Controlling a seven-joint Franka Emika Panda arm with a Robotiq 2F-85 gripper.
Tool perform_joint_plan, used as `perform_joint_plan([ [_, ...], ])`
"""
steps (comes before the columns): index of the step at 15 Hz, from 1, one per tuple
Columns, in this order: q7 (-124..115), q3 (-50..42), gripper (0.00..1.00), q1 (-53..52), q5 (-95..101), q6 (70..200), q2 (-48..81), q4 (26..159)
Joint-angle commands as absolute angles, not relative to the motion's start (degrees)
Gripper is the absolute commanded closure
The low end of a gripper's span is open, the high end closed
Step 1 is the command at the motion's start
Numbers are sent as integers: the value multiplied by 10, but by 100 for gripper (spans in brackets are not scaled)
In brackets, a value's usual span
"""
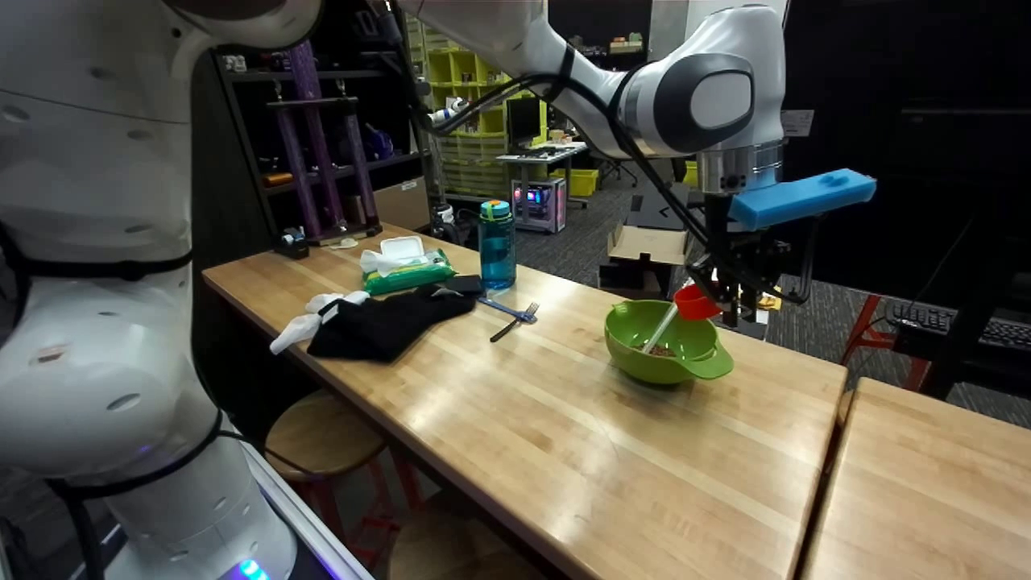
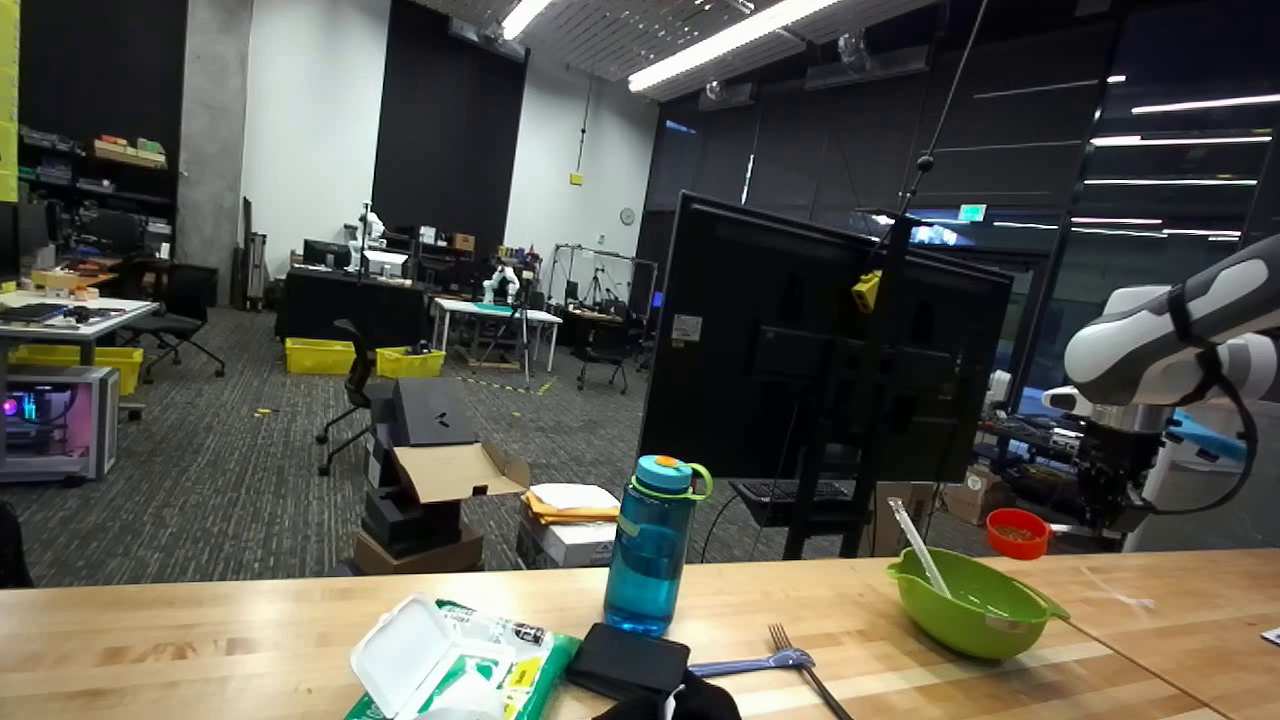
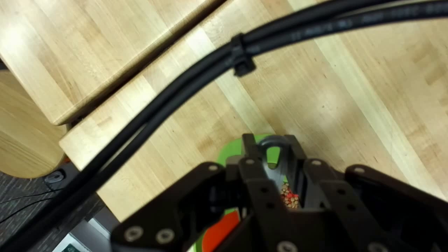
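My gripper (image 3: 270, 140) is shut on the grey looped handle (image 3: 280, 171) of a red measuring cup, the loop showing between its fingertips in the wrist view. The red cup (image 2: 1018, 533) sticks out sideways from the gripper (image 2: 1100, 518), and brownish grains are visible inside it. It hangs over the rim of a green bowl (image 1: 656, 354), which stands on the table in both exterior views. Peppercorns (image 3: 289, 197) show in the wrist view below the jaws. A pale, clear stick-like utensil (image 2: 920, 548) leans in the bowl. The fingers hide much of the cup in the wrist view.
A blue water bottle (image 1: 497, 246), a fork (image 1: 515, 322) crossing a blue utensil, a black cloth (image 1: 387, 326) and a green wipes packet (image 1: 409, 272) lie farther along the table. A gap (image 1: 830, 439) separates two tabletops. Black cables (image 3: 196, 75) loop beside the wrist.
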State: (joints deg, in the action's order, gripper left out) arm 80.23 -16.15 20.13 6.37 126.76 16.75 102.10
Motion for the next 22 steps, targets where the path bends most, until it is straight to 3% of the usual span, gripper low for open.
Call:
perform_joint_plan([
  [1,781,-155,94,203,90,1262,184,996],
  [22,692,-146,94,164,234,1201,175,986],
])
